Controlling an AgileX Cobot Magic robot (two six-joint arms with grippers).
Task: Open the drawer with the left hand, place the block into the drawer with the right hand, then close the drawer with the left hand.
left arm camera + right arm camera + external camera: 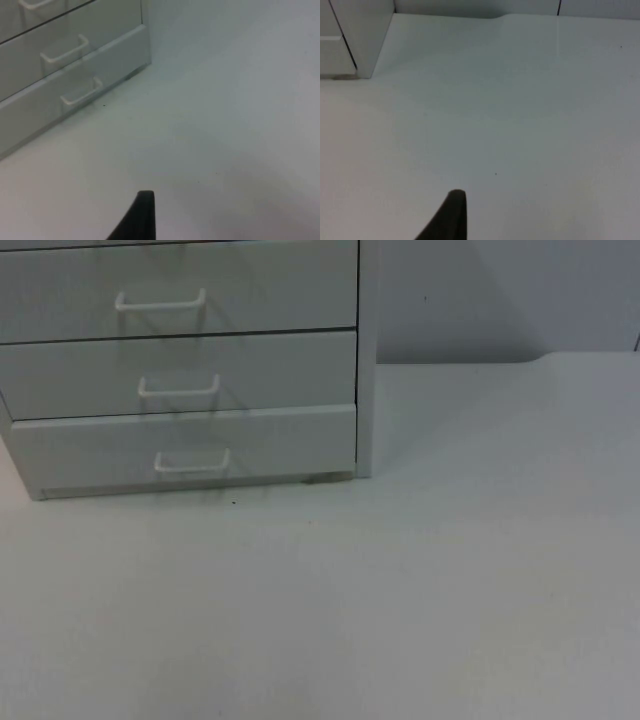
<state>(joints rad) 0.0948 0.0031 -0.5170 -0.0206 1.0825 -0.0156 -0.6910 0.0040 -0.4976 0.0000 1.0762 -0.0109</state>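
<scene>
Drawer unit (185, 370), white, stands on my white table (450, 590) against the grey partition wall (480, 290). Three drawer fronts show in the top view, each with a white bar handle: upper drawer (180, 290), middle drawer (180, 375), bottom drawer (185, 450). The upper and middle fronts sit flush and shut. The bottom drawer's front appears to stand a little forward of the one above it; I cannot tell for certain whether it is fully shut. Its handle (192, 462) lies near the table surface.

My left gripper (142, 220) hangs above bare table, well apart from the drawer unit, and looks toward the bottom drawer's handle (81, 92). One black fingertip of it is visible, so I cannot tell how its jaws stand.

My right gripper (451, 217) hangs above bare table, with the corner of the drawer unit (355, 40) well apart from it. Here too one black fingertip is visible, and I cannot tell its state.
</scene>
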